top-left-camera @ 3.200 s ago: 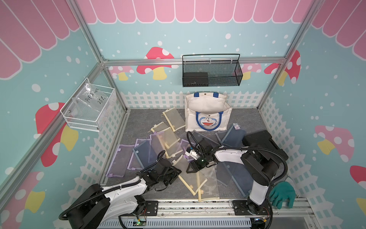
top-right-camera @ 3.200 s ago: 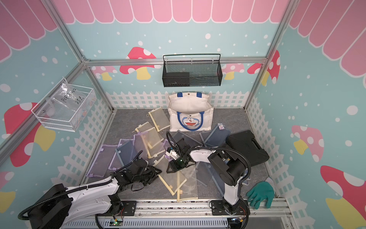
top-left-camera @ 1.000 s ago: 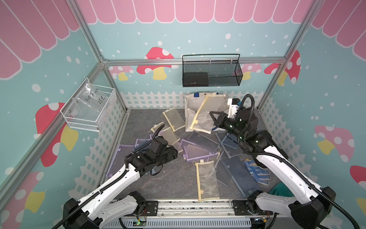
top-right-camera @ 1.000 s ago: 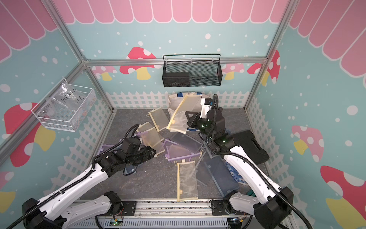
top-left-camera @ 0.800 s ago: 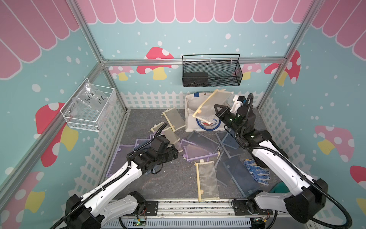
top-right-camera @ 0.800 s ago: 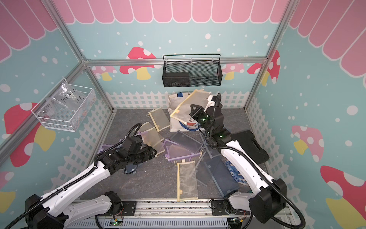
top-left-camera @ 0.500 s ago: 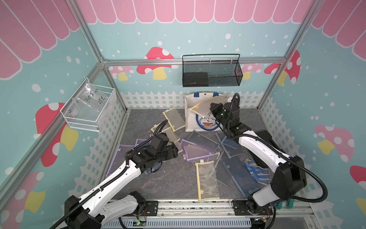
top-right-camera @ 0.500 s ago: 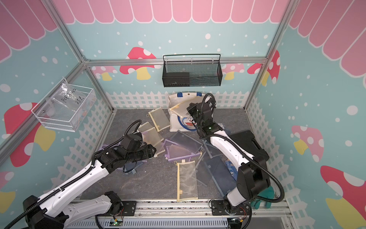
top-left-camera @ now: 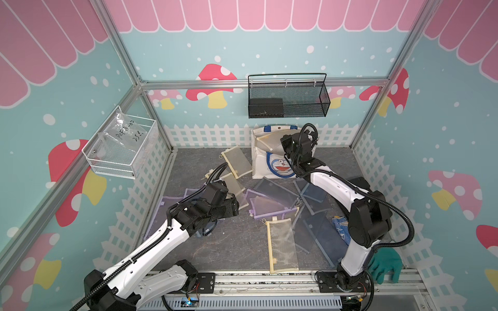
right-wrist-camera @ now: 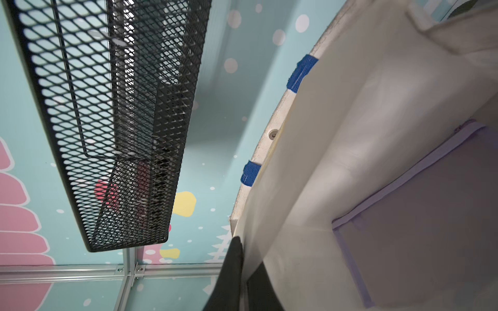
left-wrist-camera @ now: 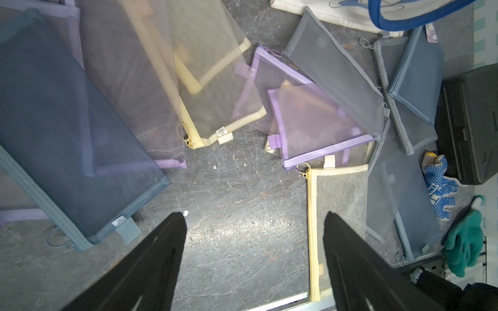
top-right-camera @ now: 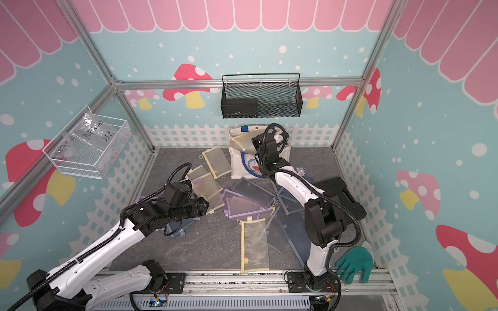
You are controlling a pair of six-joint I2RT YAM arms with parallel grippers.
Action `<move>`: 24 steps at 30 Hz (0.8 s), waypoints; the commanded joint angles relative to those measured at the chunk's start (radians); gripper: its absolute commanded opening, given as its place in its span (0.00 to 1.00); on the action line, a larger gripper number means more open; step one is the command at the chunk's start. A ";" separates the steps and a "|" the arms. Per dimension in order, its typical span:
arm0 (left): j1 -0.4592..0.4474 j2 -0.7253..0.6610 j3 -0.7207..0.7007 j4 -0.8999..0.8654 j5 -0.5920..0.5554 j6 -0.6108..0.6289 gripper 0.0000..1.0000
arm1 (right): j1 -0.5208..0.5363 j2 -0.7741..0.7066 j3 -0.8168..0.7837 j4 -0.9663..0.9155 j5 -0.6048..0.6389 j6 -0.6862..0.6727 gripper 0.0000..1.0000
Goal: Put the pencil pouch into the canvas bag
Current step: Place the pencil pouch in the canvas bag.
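The cream-white canvas bag (top-left-camera: pixel 260 168) (top-right-camera: pixel 237 167), with its blue cat face, stands at the back fence. A yellow-edged mesh pencil pouch (top-left-camera: pixel 269 141) (top-right-camera: pixel 242 142) lies tilted in the bag's open mouth. My right gripper (top-left-camera: pixel 286 145) (top-right-camera: pixel 256 145) reaches into that mouth. In the right wrist view its jaws (right-wrist-camera: pixel 246 253) are pinched on the pouch's thin pale sheet, beside the bag's rim (right-wrist-camera: pixel 269 134). A purple pouch (right-wrist-camera: pixel 417 215) shows inside the bag. My left gripper (top-left-camera: pixel 234 208) (left-wrist-camera: pixel 254 218) hangs open over bare floor, with nothing between its fingers.
Several mesh pouches lie over the grey floor: cream (top-left-camera: pixel 281 245), purple (top-left-camera: pixel 266 207), blue-grey (left-wrist-camera: pixel 67 150). A black wire-mesh basket (top-left-camera: pixel 287 99) hangs above the bag and a white wire basket (top-left-camera: pixel 121 153) on the left wall. A black case (top-right-camera: pixel 339 194) and gloves (top-left-camera: pixel 385 265) lie at the right.
My right arm lifted the pouch from the middle of the floor up to the bag's mouth. The left gripper rose and opened wider.
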 commanded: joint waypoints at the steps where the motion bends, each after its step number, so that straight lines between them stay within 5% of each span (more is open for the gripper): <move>1: 0.009 -0.018 0.032 -0.022 -0.028 0.031 0.81 | -0.004 0.019 0.024 -0.017 0.033 0.025 0.13; 5: 0.017 -0.011 0.040 -0.021 -0.030 0.039 0.82 | -0.003 0.019 0.024 -0.029 0.039 0.017 0.20; 15: 0.026 0.008 0.060 -0.008 -0.012 0.068 0.84 | -0.005 0.021 0.126 -0.120 -0.037 -0.130 0.58; 24: 0.037 0.030 0.033 0.058 0.156 0.049 0.84 | 0.018 -0.133 0.122 -0.335 -0.178 -0.515 0.64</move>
